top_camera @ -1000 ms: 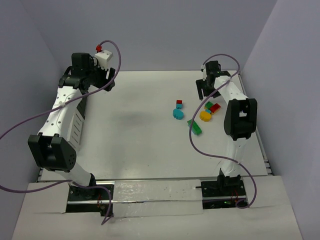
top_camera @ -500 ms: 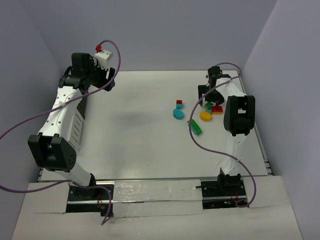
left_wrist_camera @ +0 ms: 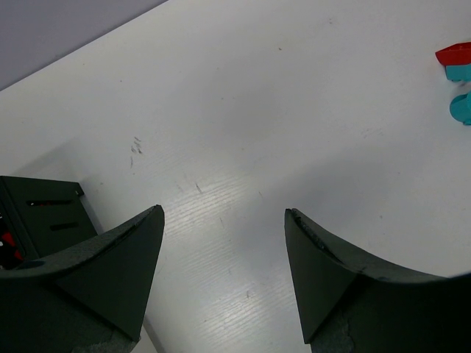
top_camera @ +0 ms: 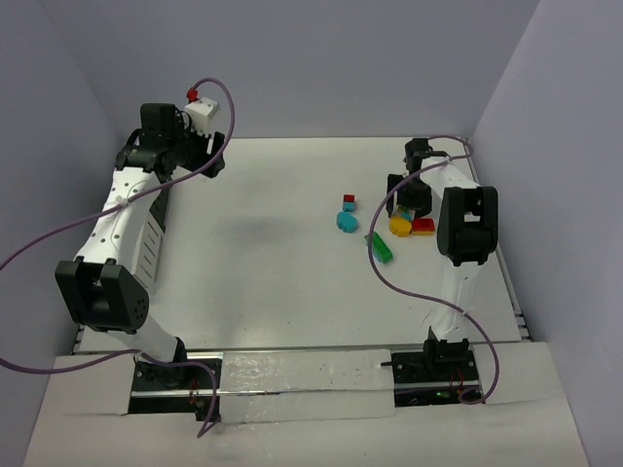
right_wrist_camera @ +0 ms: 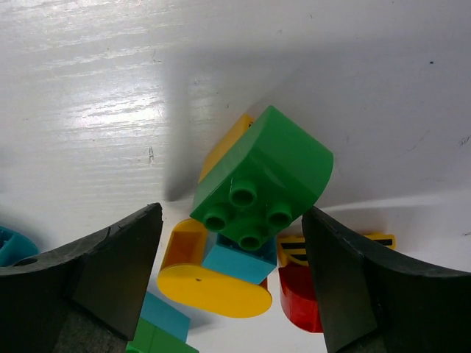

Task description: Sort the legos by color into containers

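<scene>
Picking stage: pile (top_camera: 400,226) by right edge of table (top_camera: 273,263). Right gripper (right_wrist_camera: 229,213) apart, straddling green lego (right_wrist_camera: 265,176), not visibly clamped; next, close squarely. Left gripper (left_wrist_camera: 222,212) apart, empty.

Green rounded lego (right_wrist_camera: 261,184) tilted (studs showing) over yellow piece (right_wrist_camera: 210,283) — red piece (right_wrist_camera: 302,301) beside.

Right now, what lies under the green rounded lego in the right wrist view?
Beneath the green lego, a cyan brick and a yellow piece peek out; whatever else it covers is hidden.
</scene>
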